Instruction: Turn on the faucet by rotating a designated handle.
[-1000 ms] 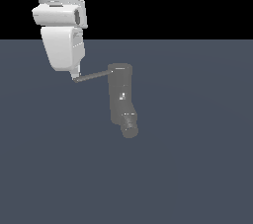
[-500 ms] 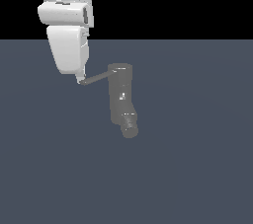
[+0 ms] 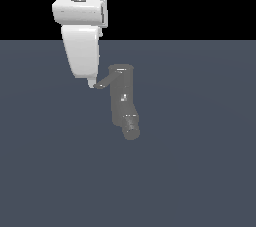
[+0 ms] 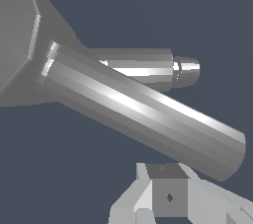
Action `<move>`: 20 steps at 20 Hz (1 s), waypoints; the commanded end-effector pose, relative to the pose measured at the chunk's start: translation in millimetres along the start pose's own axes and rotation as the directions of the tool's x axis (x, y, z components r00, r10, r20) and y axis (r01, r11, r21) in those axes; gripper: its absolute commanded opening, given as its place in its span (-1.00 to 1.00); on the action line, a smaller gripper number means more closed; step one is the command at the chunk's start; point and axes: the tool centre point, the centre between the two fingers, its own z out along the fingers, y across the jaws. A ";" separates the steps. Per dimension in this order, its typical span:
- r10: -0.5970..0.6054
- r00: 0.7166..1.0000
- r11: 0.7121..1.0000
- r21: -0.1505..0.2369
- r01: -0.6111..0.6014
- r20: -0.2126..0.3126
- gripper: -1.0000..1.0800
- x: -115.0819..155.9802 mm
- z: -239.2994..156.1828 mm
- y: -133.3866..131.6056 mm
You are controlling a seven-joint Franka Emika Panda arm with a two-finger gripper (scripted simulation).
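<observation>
The faucet is a dull grey upright cylinder whose short angled spout ends in a round dark nozzle. Its handle, a thin grey rod, projects from the cylinder's top toward the exterior view's left. My white gripper hangs over the rod's free end, its tip touching or nearly touching that end. In the wrist view the handle runs large across the picture, with the spout behind it. My gripper sits just beside the rod with its fingers together, holding nothing.
The faucet stands on a flat dark blue-grey floor. Nothing else shows on it. The white arm rises out of the picture's top.
My gripper has moved toward the exterior view's right. The handle's free end has swung the same way with it, closer to the cylinder.
</observation>
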 end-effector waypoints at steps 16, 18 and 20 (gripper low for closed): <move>0.001 1.000 1.000 -0.002 -0.001 -0.001 -1.00 53.3 -0.4 25.7; 0.002 1.000 1.000 -0.002 -0.002 -0.001 -1.00 64.9 -0.4 25.9; 0.003 1.000 1.000 -0.002 -0.003 -0.001 -1.00 76.3 -0.4 26.0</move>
